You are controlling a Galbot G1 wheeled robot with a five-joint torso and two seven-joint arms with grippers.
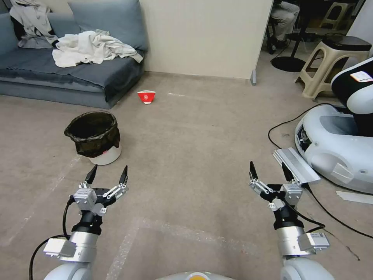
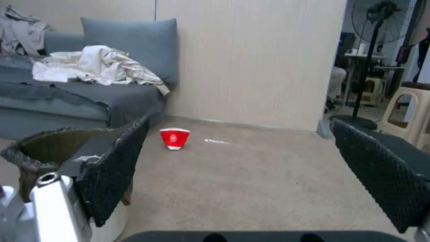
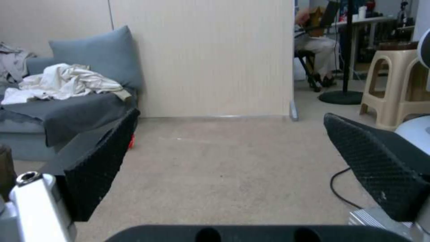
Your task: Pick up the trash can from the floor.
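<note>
Standing upright on the floor [image 1: 194,155], the trash can [image 1: 95,137] sits at about ten o'clock in the head view, its black liner folded over the rim and its white base showing below. Just short of it, at about seven o'clock, the left gripper [image 1: 107,175] hovers with its fingers spread and nothing between them. At five o'clock the right gripper [image 1: 271,172] hangs released too, well apart from the bin. A red-and-white paper bowl [image 1: 146,96] lies beyond at eleven o'clock, near the sofa [image 1: 77,74].

From the left wrist view, the trash can [image 2: 49,148] sits at nine o'clock, partly behind one dark pad, so the opening is not yet centred on the rim. The bowl [image 2: 174,137] shows between the pads, farther off. To grasp well, I judge the left arm should shift toward the bin so one finger drops inside the liner and the other stays outside the wall, then pinch on the rim without crushing the bag.

From the right wrist view, carpet [image 3: 224,168] lies ahead between widely parted pads, with a beige stool [image 3: 394,90] at two o'clock; that arm looks idle, forearm level and pointing forward.
</note>
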